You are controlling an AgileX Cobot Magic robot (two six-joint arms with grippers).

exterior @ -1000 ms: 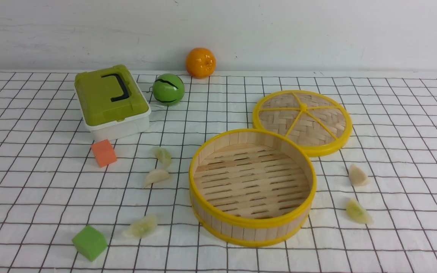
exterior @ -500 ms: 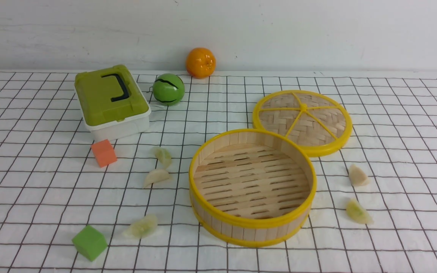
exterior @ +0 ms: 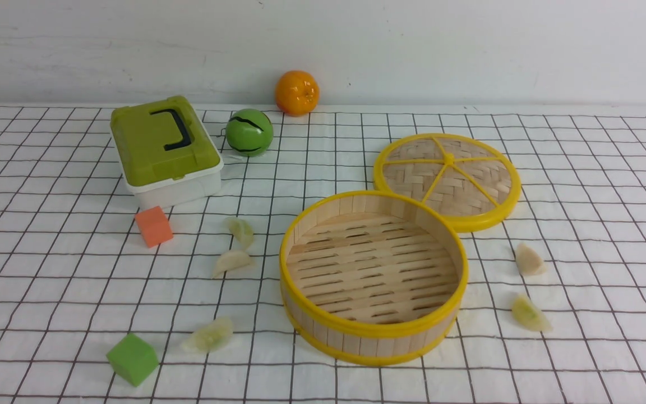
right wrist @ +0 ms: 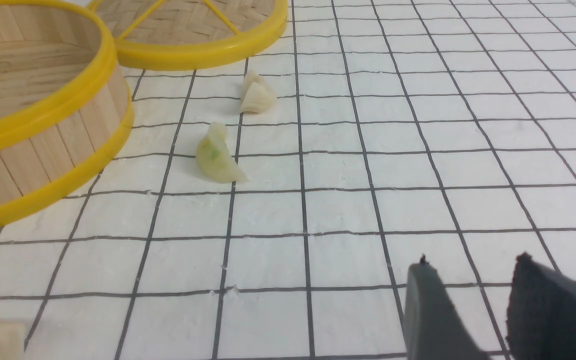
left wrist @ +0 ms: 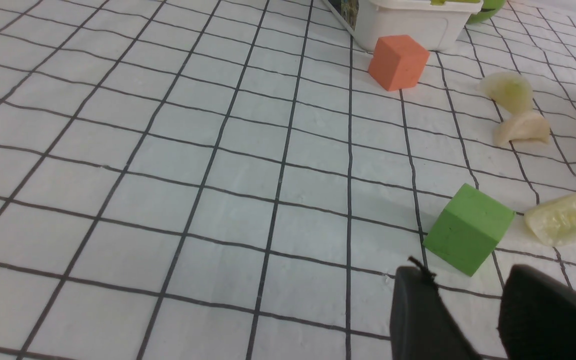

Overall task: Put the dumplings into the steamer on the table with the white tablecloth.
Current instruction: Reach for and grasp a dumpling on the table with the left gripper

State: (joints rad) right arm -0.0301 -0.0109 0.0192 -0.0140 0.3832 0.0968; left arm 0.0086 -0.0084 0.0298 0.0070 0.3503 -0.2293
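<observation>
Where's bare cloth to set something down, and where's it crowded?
Widest bare cloth: right of the lid and the two right dumplings. Also the strip left of the box and cubes, and between green ball and lid. Crowded: left of the steamer, three dumplings among the cubes.

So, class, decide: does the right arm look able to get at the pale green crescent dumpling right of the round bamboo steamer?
Probably yes. The pale green crescent dumpling lies on bare white gridded tablecloth, clear of the round bamboo steamer, with nothing between it and the right end effector.
</observation>
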